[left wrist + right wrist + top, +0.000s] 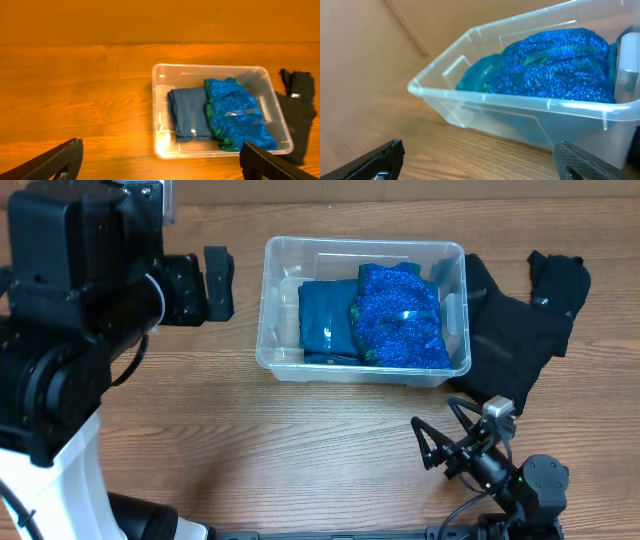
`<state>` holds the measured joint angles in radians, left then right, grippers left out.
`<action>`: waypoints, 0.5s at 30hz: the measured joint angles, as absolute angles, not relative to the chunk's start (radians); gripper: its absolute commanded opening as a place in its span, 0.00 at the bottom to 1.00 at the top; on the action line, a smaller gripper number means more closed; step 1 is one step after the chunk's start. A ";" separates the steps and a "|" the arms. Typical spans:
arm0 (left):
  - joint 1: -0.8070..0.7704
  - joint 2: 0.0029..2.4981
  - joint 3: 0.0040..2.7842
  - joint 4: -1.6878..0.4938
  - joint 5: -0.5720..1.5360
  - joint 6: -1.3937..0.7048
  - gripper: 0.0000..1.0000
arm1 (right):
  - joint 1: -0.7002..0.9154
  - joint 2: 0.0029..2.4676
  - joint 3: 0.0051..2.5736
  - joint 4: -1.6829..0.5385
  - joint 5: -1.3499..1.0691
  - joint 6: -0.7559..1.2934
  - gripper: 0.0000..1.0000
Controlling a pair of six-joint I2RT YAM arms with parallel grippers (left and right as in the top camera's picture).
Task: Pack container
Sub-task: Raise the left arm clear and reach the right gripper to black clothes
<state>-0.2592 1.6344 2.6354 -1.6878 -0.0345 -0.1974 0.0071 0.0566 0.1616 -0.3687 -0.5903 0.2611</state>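
Waiting low near the front of the bench (300,440), the right pincer (426,445) has its fingers spread wide and holds nothing. Its wrist view looks at the near long wall of the container (270,330) from close by.

Further back, the clear container stands in the middle of the bench. It holds a folded dark teal cloth (325,320) on its left side and a glittering blue cloth (400,315) on its right side. The blue one lies partly over the teal one and rises almost to the rim.

To the left of the container the left pincer (212,283) is raised, also wide and empty. To the right a black garment (510,330) lies spread on the bench, and its edge touches the container's right wall.

I judge that the black garment is the next piece to pack, and here are the risks:

- The garment is loose and sprawling, so one pinch can lift only a fold and the rest can hang over the rim.
- The garment lies against the light plastic bin, so pulling it can drag or tip the bin.
- The blue pile is already high, so a new piece on top can slide out.
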 measured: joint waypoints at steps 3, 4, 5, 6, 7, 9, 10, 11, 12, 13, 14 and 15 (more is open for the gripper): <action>-0.259 1.611 2.611 -1.688 -0.047 -0.158 1.00 | 0.007 0.088 0.289 -0.440 -0.513 0.311 1.00; -0.259 1.598 2.595 -1.688 -0.060 -0.147 1.00 | 0.007 0.114 0.371 -0.496 -0.462 0.315 1.00; -0.259 1.586 2.584 -1.689 -0.075 -0.141 1.00 | 0.007 0.147 0.445 -0.551 -0.411 0.315 1.00; -0.259 1.573 2.574 -1.689 -0.091 -0.136 1.00 | 0.007 0.188 0.522 -0.601 -0.355 0.310 1.00; -0.259 1.562 2.568 -1.691 -0.109 -0.130 1.00 | 0.007 0.239 0.603 -0.661 -0.300 0.305 1.00; -0.259 1.543 2.564 -1.691 -0.131 -0.124 1.00 | 0.007 0.358 0.743 -0.759 -0.181 0.287 1.00; -0.259 1.534 2.564 -1.691 -0.141 -0.122 1.00 | 0.007 0.441 0.810 -0.796 -0.122 0.270 1.00; -0.259 1.529 2.564 -1.690 -0.147 -0.121 1.00 | 0.007 0.511 0.856 -0.810 -0.099 0.257 1.00; -0.259 1.526 2.564 -1.691 -0.152 -0.120 1.00 | 0.006 0.583 0.898 -0.820 -0.095 0.247 1.00; -0.259 1.525 2.564 -1.692 -0.155 -0.120 1.00 | 0.006 0.689 0.949 -0.837 -0.094 0.235 1.00; -0.259 1.525 2.564 -1.691 -0.158 -0.120 1.00 | 0.006 0.735 0.966 -0.846 -0.094 0.231 1.00; -0.259 1.525 2.563 -1.691 -0.159 -0.120 1.00 | 0.006 0.778 0.972 -0.851 -0.093 0.230 1.00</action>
<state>-0.2592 1.5253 2.5629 -1.6909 -0.1589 -0.1196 0.0063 0.7784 0.9718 -0.8509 -0.0933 0.2298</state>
